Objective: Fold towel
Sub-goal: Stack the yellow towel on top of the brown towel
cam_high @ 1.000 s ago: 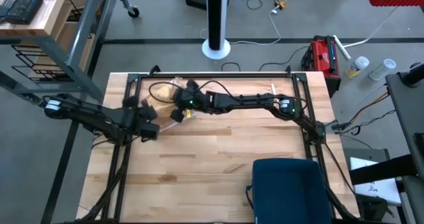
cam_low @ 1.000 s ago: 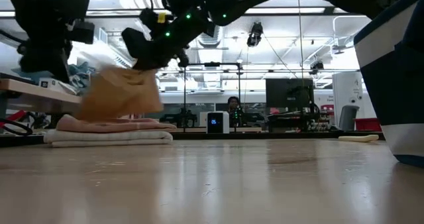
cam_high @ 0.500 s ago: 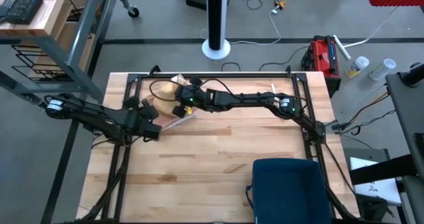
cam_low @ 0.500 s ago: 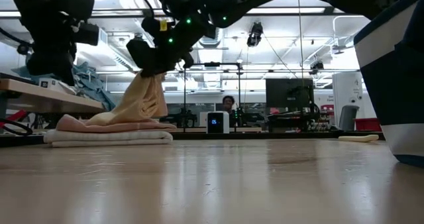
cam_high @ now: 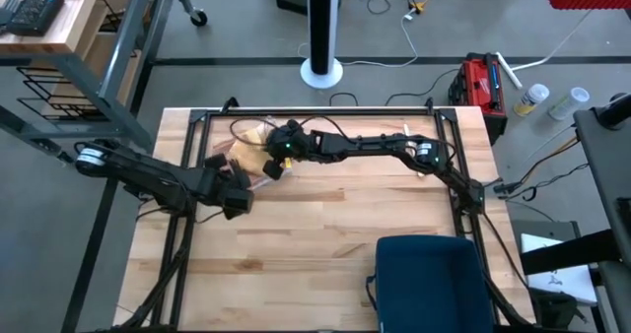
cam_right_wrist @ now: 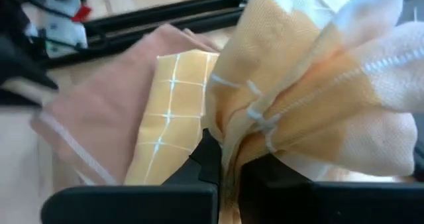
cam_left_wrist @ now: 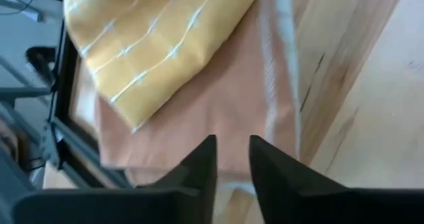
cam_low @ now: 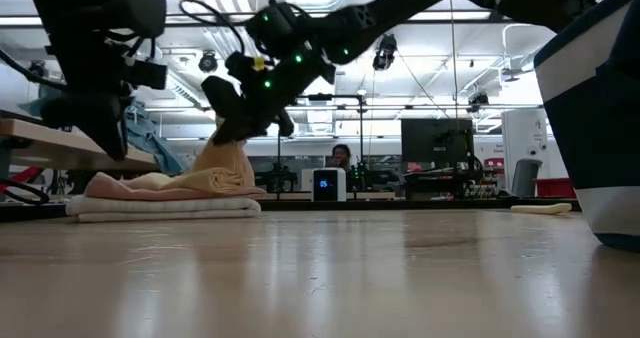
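Observation:
A yellow towel (cam_high: 250,139) with pale stripes lies partly on a pink towel (cam_left_wrist: 225,105), which tops a folded pile at the table's far left; a white towel (cam_low: 165,206) lies lowest. My right gripper (cam_high: 272,162) is shut on a gathered bunch of the yellow towel just above the pile. My left gripper (cam_high: 235,201) hovers at the pile's near side, its fingers (cam_left_wrist: 199,164) open by a narrow gap with nothing between them, above the pink towel's edge. My right gripper pinches a gathered bunch of the yellow towel (cam_right_wrist: 248,128), several folds together, between its two fingers. It comes slanting down from the table's right. The cloth rises in a slack peak (cam_low: 226,146) to the fingers, and the rest (cam_right_wrist: 169,121) lies on the pink towel.
A black metal frame (cam_high: 315,113) runs round the whole table. A dark blue box (cam_high: 429,284) stands at the near right. Bare wood (cam_high: 325,230) stretches across the middle and near side. The pile sits close to the frame's far left corner.
The yellow towel, held up clear above the pile a second ago, has come down: its left part now lies on the pink towel and only a peak still hangs from my right gripper. My right gripper has sunk toward the pile. My left gripper has gone down and a little toward the table's right edge.

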Available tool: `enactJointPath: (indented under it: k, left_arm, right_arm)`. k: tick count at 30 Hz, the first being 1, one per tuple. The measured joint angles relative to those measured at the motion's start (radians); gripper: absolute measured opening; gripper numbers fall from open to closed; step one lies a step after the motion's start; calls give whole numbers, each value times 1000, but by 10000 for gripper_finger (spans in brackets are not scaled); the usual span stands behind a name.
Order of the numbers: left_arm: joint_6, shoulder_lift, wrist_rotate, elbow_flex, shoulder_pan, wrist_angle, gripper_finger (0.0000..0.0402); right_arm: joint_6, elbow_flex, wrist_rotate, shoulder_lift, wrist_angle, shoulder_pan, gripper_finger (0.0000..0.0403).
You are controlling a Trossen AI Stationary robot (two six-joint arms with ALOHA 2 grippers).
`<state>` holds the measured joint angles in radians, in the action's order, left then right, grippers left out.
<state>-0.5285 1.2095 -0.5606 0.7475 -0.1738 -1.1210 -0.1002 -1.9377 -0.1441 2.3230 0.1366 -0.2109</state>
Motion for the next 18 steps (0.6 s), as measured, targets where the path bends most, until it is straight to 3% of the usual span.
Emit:
enactJointPath:
  k: [8,11,18]
  left_arm:
    - [41,86,0,1,0,120,165]
    - [118,122,12,22,3,257,172]
    - [155,179,-17,19,49,268,170]
  right_arm:
    - [-88,34,170,2,-61,-36,11]
    - [-86,35,172,2,-59,-36,11]
    - [-86,36,217,2,-59,-40,11]
